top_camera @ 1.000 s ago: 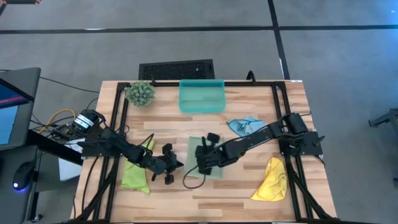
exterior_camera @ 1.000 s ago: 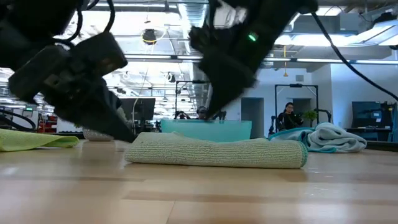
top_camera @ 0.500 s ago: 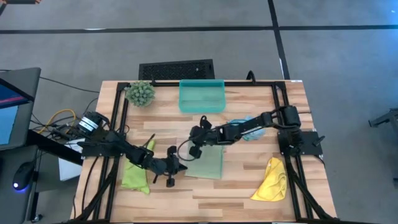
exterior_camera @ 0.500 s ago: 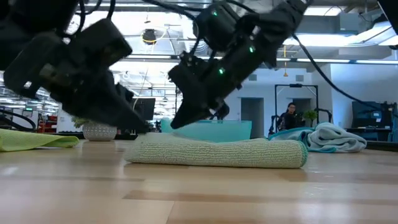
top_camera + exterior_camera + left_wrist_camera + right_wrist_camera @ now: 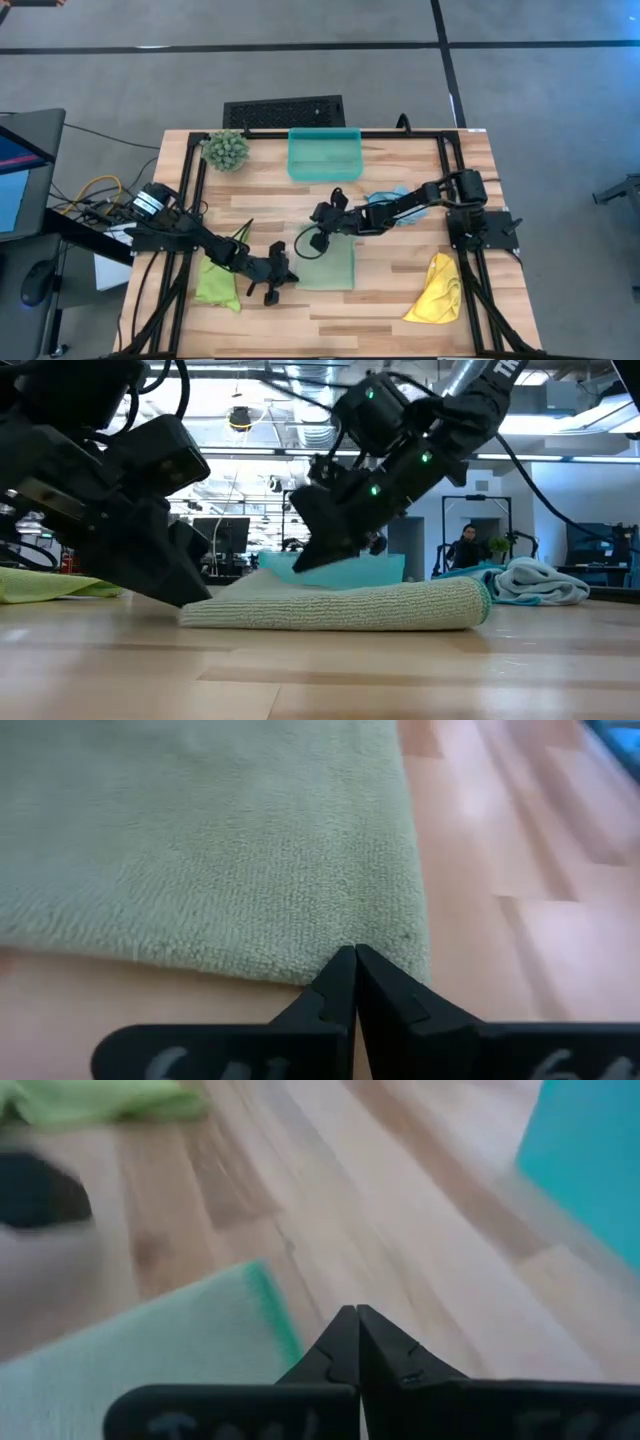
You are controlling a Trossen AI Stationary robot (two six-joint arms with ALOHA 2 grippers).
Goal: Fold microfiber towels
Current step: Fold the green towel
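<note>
The pale sage green towel lies folded flat on the table's middle; it also shows in the low view. My left gripper is shut, low at the towel's left edge near its near-left corner. My right gripper is shut and holds nothing. It stands just past the towel's far-left corner, over bare wood. The lime green towel lies crumpled at the left, the light blue one at the right under my right arm, and the yellow one at the near right. My left gripper has its shut fingertips on the sage towel's left edge, close to the near-left corner. The fingers come slanting down from the table's left. The towel lies flat on the table and its left end slopes down flat under the gripper. Whether any cloth sits between the fingers does not show.
A teal tray stands at the far middle, with a spiky green plant ball to its left. Black frame rails run along both table sides. Bare wood lies along the near edge between the lime and yellow towels.
My right gripper has gone from over the sage towel's near part toward the table's far edge and now stands by its far-left corner. My left gripper has come down onto the towel's left end, which now lies flatter and reaches a little farther left.
</note>
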